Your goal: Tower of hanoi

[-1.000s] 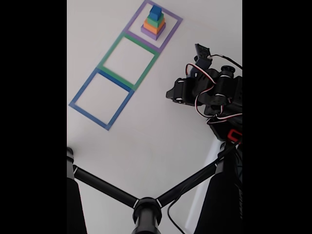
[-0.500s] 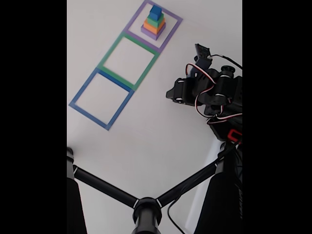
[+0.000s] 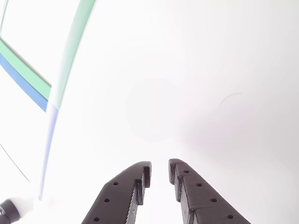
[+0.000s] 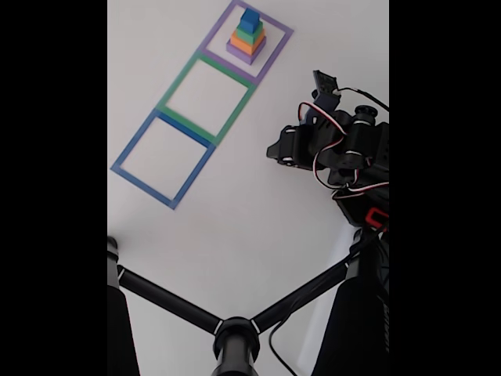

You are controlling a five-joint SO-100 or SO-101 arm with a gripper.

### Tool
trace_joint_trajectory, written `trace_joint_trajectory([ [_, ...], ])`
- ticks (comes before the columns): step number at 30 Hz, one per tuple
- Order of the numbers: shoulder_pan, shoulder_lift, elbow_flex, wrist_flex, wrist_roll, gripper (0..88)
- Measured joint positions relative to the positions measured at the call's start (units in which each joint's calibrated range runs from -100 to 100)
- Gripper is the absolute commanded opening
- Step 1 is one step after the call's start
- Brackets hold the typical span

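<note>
In the fixed view the tower of hanoi [image 4: 246, 38] stands as one stack inside the purple square outline [image 4: 276, 51], near the top of the picture. The purple block [image 4: 243, 53] lies at the bottom, the orange block [image 4: 245, 45] on it, the green block [image 4: 247, 34] above that, and the blue cube [image 4: 250, 19] on top. The stack's long axis runs upright from the counter [image 4: 235, 227]; seen from this slanted camera it leans slightly toward the upper right of the picture. The blocks' edges sit roughly parallel to the outline's sides, so the stack is turned diagonally to the picture's frame.

Below the purple outline comes the green square outline [image 4: 178, 81], sharing a side with it, and then the blue square outline [image 4: 137, 138]; the three form a diagonal row running down to the left.

The arm [image 4: 344, 149] is folded at the right side of the fixed view, well apart from the stack. In the other view the black jaws [image 3: 160, 173] enter from the bottom edge, slightly spread with a narrow gap between the tips and nothing between them, above bare white counter [image 3: 196, 70]. Strips of the green outline [image 3: 70, 44] and blue outline [image 3: 23, 81] show at the left of that view.

A black tripod [image 4: 235, 333] fills the bottom of the fixed view.
</note>
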Motion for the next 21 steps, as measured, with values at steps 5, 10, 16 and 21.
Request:
trace_joint_trajectory([
  [5,0.0,0.0,0.0,0.0,0.0,1.4],
  [10,0.0,0.0,0.0,0.0,0.0,1.4],
  [16,0.0,0.0,0.0,0.0,0.0,1.4],
  [21,0.0,0.0,0.0,0.0,0.0,0.1],
])
